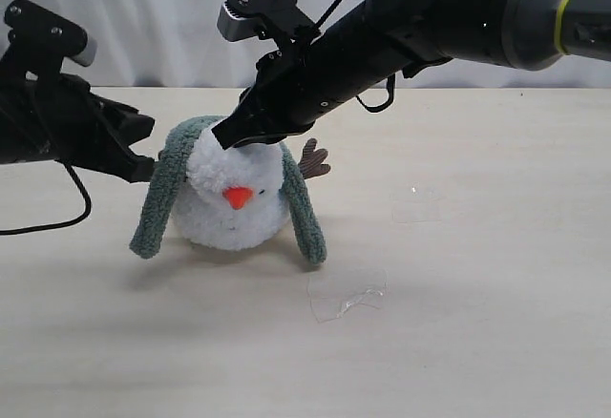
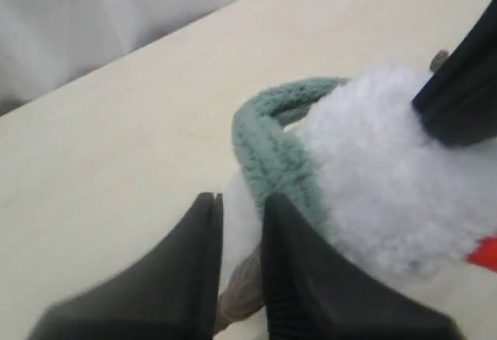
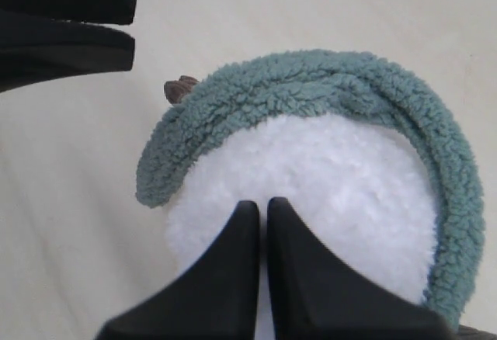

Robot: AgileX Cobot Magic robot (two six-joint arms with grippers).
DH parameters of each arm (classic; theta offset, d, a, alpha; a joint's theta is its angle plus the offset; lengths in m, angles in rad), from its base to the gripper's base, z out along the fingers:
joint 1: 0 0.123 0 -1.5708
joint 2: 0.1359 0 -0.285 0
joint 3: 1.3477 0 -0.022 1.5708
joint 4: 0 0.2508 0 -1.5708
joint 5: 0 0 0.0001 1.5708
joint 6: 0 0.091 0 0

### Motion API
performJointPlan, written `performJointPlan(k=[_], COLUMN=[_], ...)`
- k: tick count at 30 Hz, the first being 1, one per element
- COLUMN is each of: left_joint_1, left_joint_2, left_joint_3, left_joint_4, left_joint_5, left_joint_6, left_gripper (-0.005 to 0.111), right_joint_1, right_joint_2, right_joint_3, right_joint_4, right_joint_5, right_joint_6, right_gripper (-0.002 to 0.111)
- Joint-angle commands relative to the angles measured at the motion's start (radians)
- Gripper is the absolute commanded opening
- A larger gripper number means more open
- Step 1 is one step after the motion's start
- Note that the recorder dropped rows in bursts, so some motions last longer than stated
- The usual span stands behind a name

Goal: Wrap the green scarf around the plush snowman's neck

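While the grey-green fuzzy knit scarf [image 1: 160, 198] drapes over the fluffy white plush snowman [image 1: 234, 222], right gripper [image 3: 262, 202] sits closed, tips on its head [image 3: 326, 185]; left gripper [image 2: 239, 200] narrowly parted, grasp unclear.

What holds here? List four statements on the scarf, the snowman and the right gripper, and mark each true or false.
1. The green scarf arcs behind the plush snowman, one end hanging down each side. True.
2. The scarf's ends cross under the orange nose. False: they hang apart, leaving the front bare.
3. The right gripper is wide open. False: its jaws are together, at the snowman's top.
4. The nose points toward the exterior camera. True.
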Motion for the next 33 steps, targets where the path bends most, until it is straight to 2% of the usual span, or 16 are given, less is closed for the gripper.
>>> performJointPlan(k=[1, 3, 6, 11, 14, 26, 29, 33], left_joint_1=[0.0, 0.0, 0.0, 0.0, 0.0, 0.0, 0.0, 0.0], left_joint_2=[0.0, 0.01, 0.051, 0.181, 0.236, 0.252, 0.252, 0.252], left_joint_3=[-0.038, -0.053, -0.074, -0.102, -0.114, -0.106, -0.106, -0.106], left_joint_4=[-0.021, -0.021, -0.021, -0.021, -0.021, -0.021, 0.048, 0.226], left_joint_5=[0.124, 0.108, 0.064, 0.156, 0.167, 0.128, 0.132, 0.187], left_joint_6=[0.065, 0.091, 0.096, 0.125, 0.125, 0.114, 0.033, -0.156], left_gripper=[0.005, 0.0, 0.0, 0.0, 0.0, 0.0, 0.0, 0.0], right_joint_1=[0.001, 0.001, 0.001, 0.001, 0.001, 0.001, 0.001, 0.001], right_joint_2=[-0.001, -0.001, -0.001, -0.001, -0.001, -0.001, -0.001, -0.001], right_joint_3=[-0.005, -0.005, -0.005, -0.005, -0.005, -0.005, -0.005, -0.005], right_joint_4=[0.002, 0.002, 0.002, 0.002, 0.002, 0.002, 0.002, 0.002], right_joint_5=[0.005, 0.007, 0.011, 0.011, 0.011, 0.008, 0.008, 0.008], right_joint_6=[-0.001, -0.001, -0.001, -0.001, -0.001, 0.005, 0.005, 0.005], right_gripper=[0.004, 0.004, 0.004, 0.004, 0.004, 0.004, 0.004, 0.004])
